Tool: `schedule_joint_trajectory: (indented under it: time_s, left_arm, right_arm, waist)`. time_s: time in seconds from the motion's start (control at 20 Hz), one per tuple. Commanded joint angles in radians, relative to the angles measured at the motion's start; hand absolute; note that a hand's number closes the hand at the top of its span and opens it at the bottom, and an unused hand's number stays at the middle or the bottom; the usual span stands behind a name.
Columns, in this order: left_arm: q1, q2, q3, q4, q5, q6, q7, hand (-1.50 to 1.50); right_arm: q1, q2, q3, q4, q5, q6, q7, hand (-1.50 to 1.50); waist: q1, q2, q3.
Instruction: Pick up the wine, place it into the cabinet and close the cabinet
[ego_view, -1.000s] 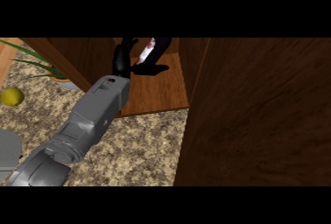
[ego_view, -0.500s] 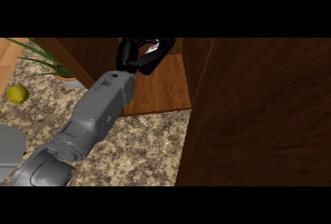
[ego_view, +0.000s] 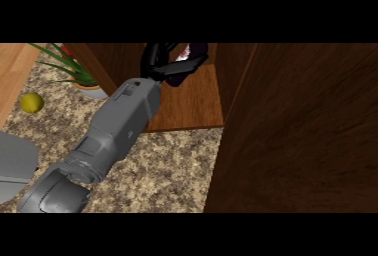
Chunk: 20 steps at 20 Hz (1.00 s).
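Since the earlier frames, the grey forearm has shifted a little rightward and the view has swung with it, so that the lemon (ego_view: 31, 102) and the potted plant (ego_view: 81, 75) now sit further in from the left edge. Only one robot hand (ego_view: 168, 64) shows, black, at the top of the head view and reaching into the open cabinet (ego_view: 184, 107); which side it belongs to cannot be told for sure, though its arm comes up from the lower left. Its fingers (ego_view: 153, 56) and thumb are curled round the wine (ego_view: 196, 50), of which the pale and reddish label and some of the dark body show near the upper edge. The wine is inside the cabinet opening, above the wooden shelf floor; whether it touches the shelf cannot be seen. A large dark wooden door panel (ego_view: 303, 135) fills the right side of the view, standing open in front of the speckled bench (ego_view: 155, 170). The lemon lies on the bench just beside the plant's white pot, well apart from the cabinet. A grey rounded shape (ego_view: 15, 162) sits at the left edge.
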Motion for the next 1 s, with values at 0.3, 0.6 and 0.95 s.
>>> schedule_joint_trajectory:
  time_s: [0.3, 0.6, 0.95]
  left_arm:
    - [0.058, -0.038, -0.02, -0.047, 0.016, -0.034, -0.016, -1.5]
    - [0.091, -0.038, -0.052, -0.157, 0.057, -0.084, 0.064, -1.5]
    - [0.249, -0.038, -0.132, -0.319, 0.115, -0.138, 0.088, -1.5]
  right_arm:
    - [0.088, -0.062, 0.006, -0.22, -0.016, -0.008, 0.091, -1.5]
    - [0.102, -0.049, -0.041, -0.169, -0.053, -0.022, 0.047, -1.5]
    - [0.126, -0.071, -0.027, -0.205, -0.014, -0.04, 0.062, -1.5]
  waist:
    - [0.023, -0.015, 0.0]
    - [0.053, -0.024, 0.002]
    - [0.068, -0.035, 0.001]
